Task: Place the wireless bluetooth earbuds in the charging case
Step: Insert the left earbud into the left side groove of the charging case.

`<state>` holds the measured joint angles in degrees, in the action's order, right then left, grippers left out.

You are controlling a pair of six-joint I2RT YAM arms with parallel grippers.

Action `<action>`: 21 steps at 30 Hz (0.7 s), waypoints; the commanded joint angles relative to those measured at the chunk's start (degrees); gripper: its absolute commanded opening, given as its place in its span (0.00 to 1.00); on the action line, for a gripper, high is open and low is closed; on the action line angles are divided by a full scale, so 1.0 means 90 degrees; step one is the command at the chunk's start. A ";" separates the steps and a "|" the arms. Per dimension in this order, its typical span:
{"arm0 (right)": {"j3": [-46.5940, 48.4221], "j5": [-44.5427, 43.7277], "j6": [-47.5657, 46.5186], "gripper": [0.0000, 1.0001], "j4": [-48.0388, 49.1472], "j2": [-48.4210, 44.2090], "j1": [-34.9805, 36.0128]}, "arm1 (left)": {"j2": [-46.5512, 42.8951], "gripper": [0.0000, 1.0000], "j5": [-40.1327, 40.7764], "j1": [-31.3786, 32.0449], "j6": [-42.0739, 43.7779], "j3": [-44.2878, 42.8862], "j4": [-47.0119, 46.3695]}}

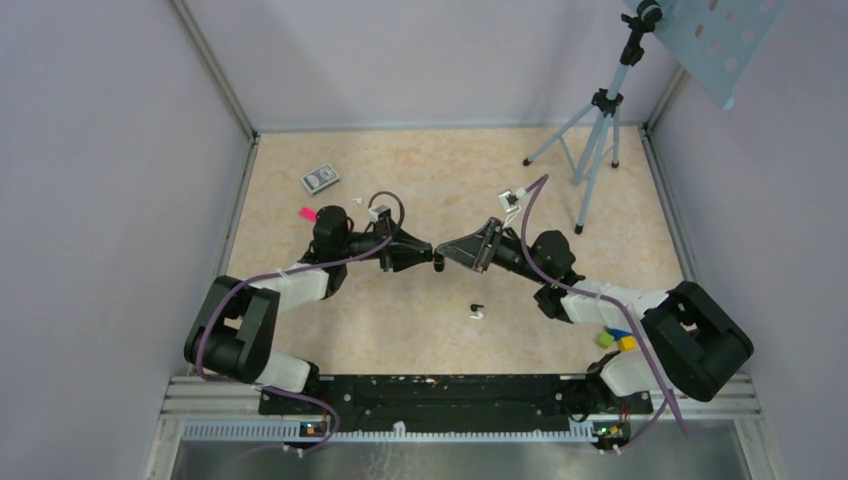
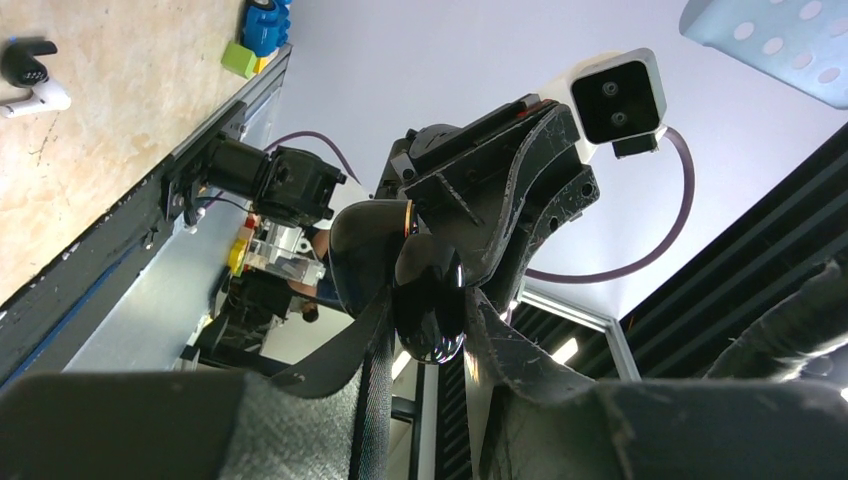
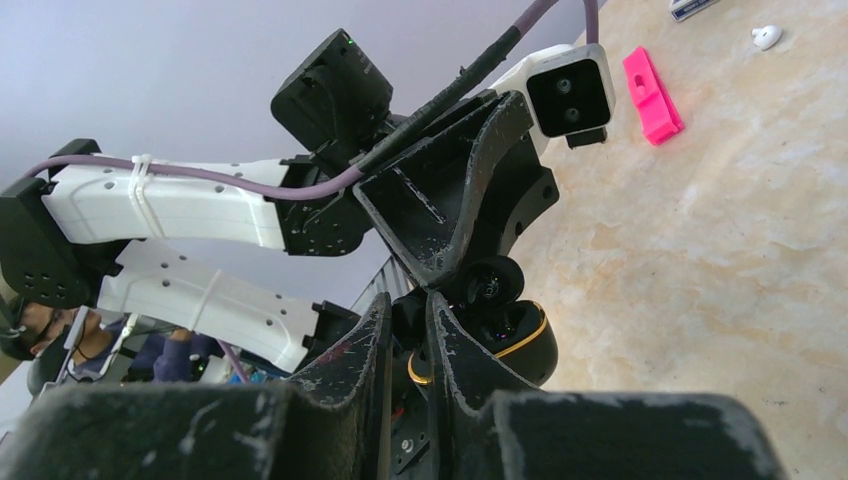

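Note:
Both grippers meet above the middle of the table. My left gripper point(image 1: 430, 262) point(image 2: 430, 318) is shut on the glossy black charging case point(image 2: 432, 335). In the right wrist view the case point(image 3: 522, 345) shows a gold rim and hangs open. My right gripper point(image 1: 447, 256) point(image 3: 408, 316) is shut on a small black piece that looks like a black earbud, right at the case's opening. A black earbud point(image 2: 28, 60) and a white earbud point(image 2: 42, 98) lie loose on the table just in front of the arms point(image 1: 477, 311). Another white earbud point(image 3: 766, 37) lies farther back left.
A pink block point(image 1: 308, 212) point(image 3: 650, 95) and a small printed box point(image 1: 320, 178) lie at the back left. A tripod point(image 1: 595, 150) stands at the back right. Coloured toy blocks point(image 1: 618, 340) point(image 2: 255, 40) sit by the right arm's base. Walls enclose three sides.

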<state>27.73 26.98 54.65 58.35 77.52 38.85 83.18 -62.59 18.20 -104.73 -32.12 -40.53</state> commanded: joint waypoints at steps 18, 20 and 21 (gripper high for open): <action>-0.0105 0.0311 -0.0186 0.00 0.0282 0.0028 0.0089 | -0.0014 0.00 0.0138 0.0008 -0.0463 0.0063 -0.1107; -0.0079 0.0366 -0.0256 0.00 0.0147 0.0030 0.0094 | 0.0006 0.00 0.0125 0.0006 -0.0444 0.0053 -0.1114; -0.0059 0.0384 -0.0300 0.00 0.0068 0.0025 0.0088 | 0.0006 0.00 0.0109 0.0009 -0.0444 0.0053 -0.1128</action>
<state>26.63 26.87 54.48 60.88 77.47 38.85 83.26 -61.93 18.20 -107.22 -31.24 -44.21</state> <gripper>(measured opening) 0.126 0.331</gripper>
